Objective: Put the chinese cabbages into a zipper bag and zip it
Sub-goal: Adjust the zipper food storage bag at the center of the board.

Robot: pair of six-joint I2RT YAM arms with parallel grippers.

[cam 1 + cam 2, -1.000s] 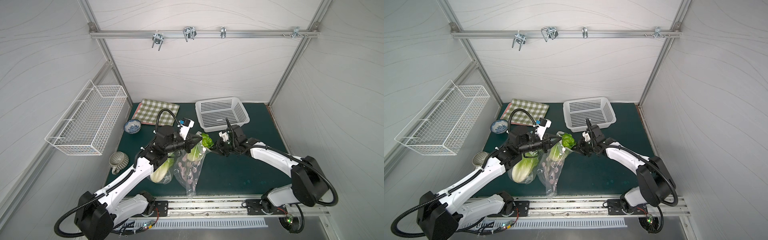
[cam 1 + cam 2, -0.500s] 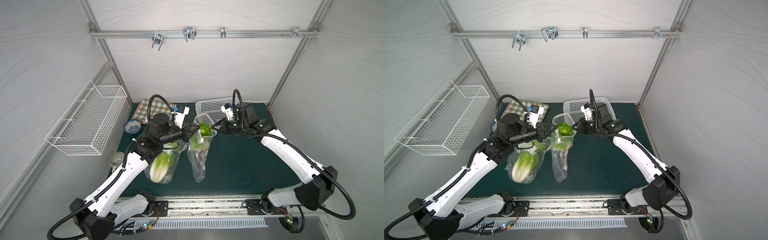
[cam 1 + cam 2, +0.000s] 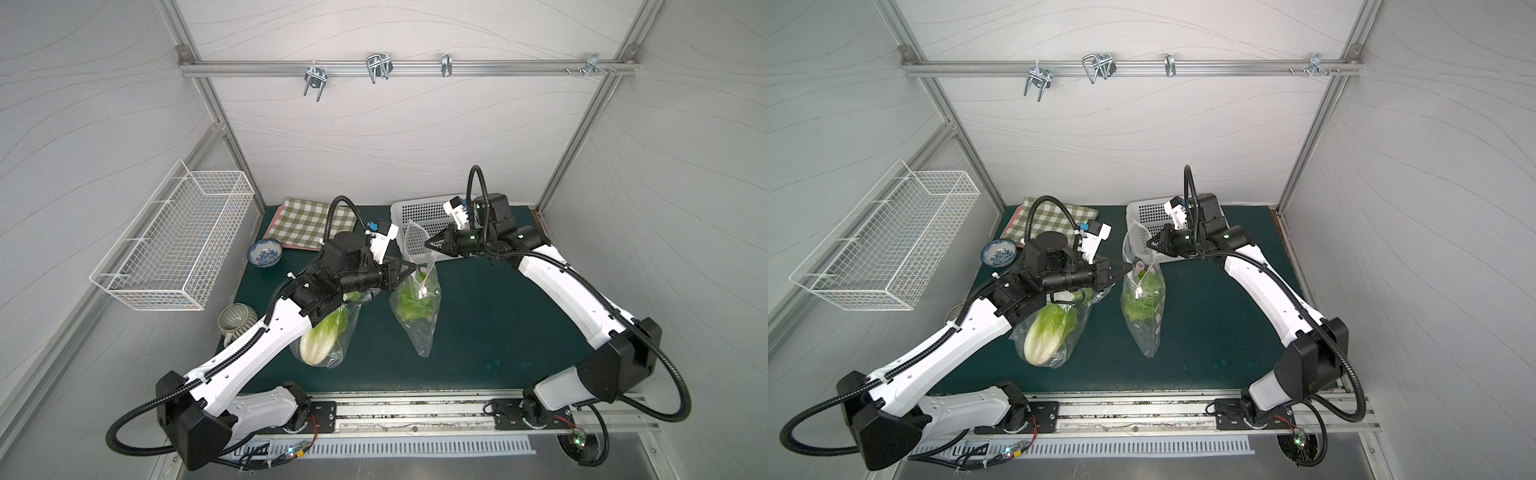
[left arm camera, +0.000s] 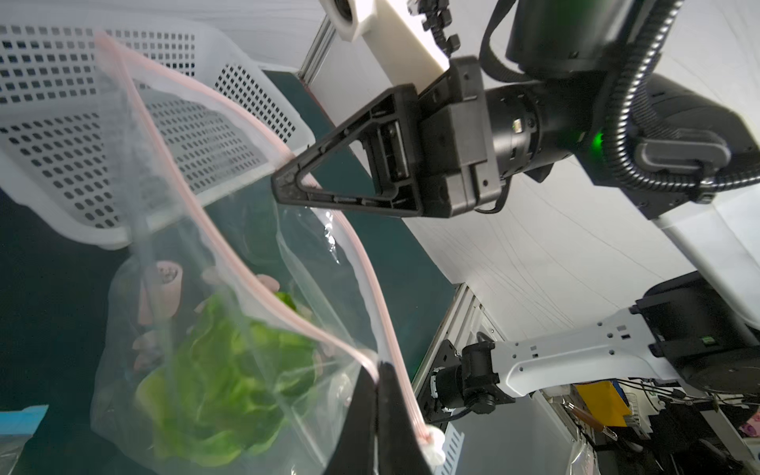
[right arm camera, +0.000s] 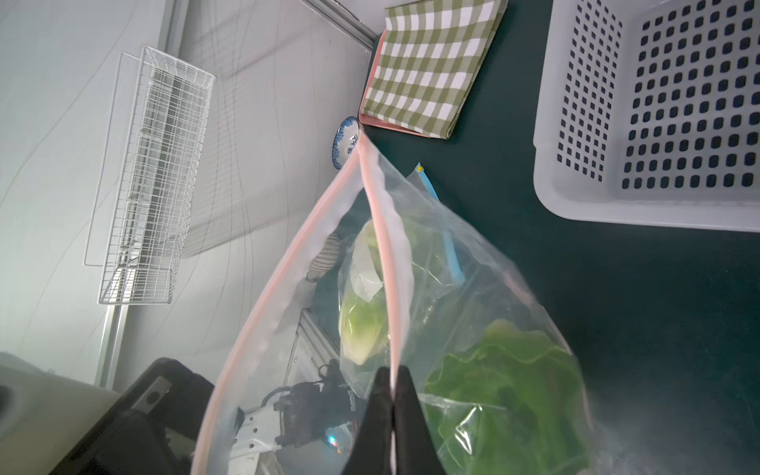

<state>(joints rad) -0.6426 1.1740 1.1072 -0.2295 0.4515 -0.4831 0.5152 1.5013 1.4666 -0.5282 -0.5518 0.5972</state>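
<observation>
The left gripper (image 3: 409, 270) is clamped on one end of the zipper bag (image 3: 417, 324) rim, just beside the white slider (image 4: 435, 455). The right gripper (image 3: 428, 243) is pinched tight partway along one side of the rim. Its wrist view suggests it holds only one pink strip (image 5: 383, 267) while the other bows away, so the mouth gapes. The bag hangs between them, with chinese cabbage (image 3: 411, 303) low inside. The number of heads cannot be told, nor whether the bottom corner touches the mat. A second cabbage (image 3: 318, 347) lies in another clear bag (image 3: 349, 332) on the mat, under the left forearm.

The step in hand is probably stretching the rim for zipping. Done well, the arms would draw apart along the rim line until both strips lie flat together. The leaves should sit below the track before the slider runs. A jerk could pull the thin film from the pads.

The dark green mat (image 3: 498, 332) carries a striped mug (image 3: 237, 328), then a blue patterned bowl (image 3: 266, 254), a checked cloth (image 3: 307, 218) and a white perforated basket (image 3: 405, 208) at the back. A wire basket (image 3: 174, 241) hangs on the side wall. A rail with hooks (image 3: 376, 68) crosses the pale back wall.
</observation>
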